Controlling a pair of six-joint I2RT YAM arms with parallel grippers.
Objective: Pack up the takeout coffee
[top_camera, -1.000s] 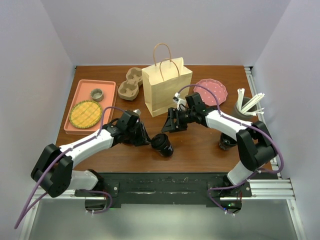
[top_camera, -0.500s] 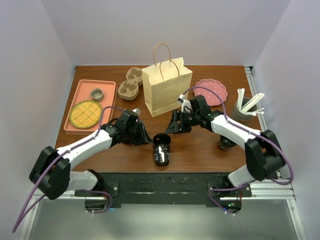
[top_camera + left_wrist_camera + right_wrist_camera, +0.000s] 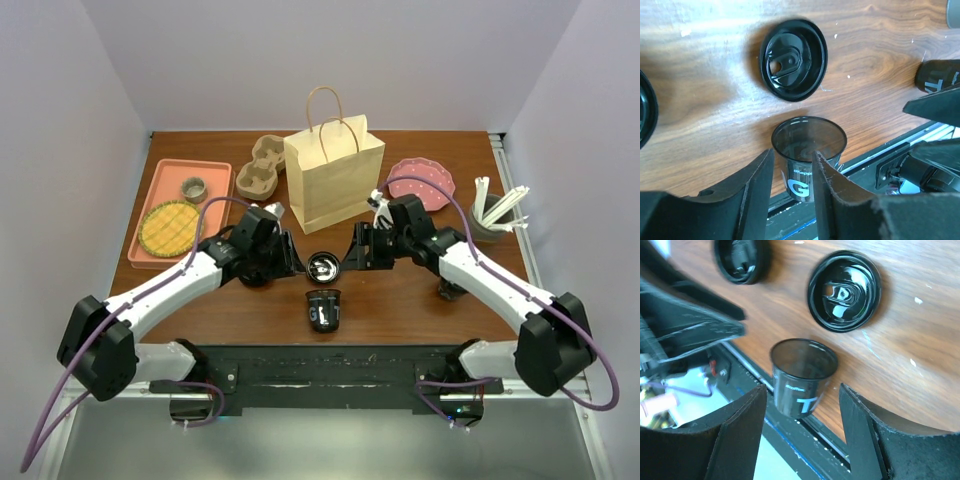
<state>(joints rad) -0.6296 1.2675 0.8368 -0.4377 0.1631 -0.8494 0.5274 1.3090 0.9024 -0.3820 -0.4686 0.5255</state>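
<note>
We see the left gripper (image 3: 792,159) and right gripper (image 3: 802,390) loose, holding nothing (the lid (image 3: 793,60) lies beside the open coffee cup (image 3: 809,142)).

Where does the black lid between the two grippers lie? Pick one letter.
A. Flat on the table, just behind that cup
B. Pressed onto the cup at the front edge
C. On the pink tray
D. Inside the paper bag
A: the lid lies flat on the bare wood of the table, apart from the cup, whose mouth is uncovered.
</note>
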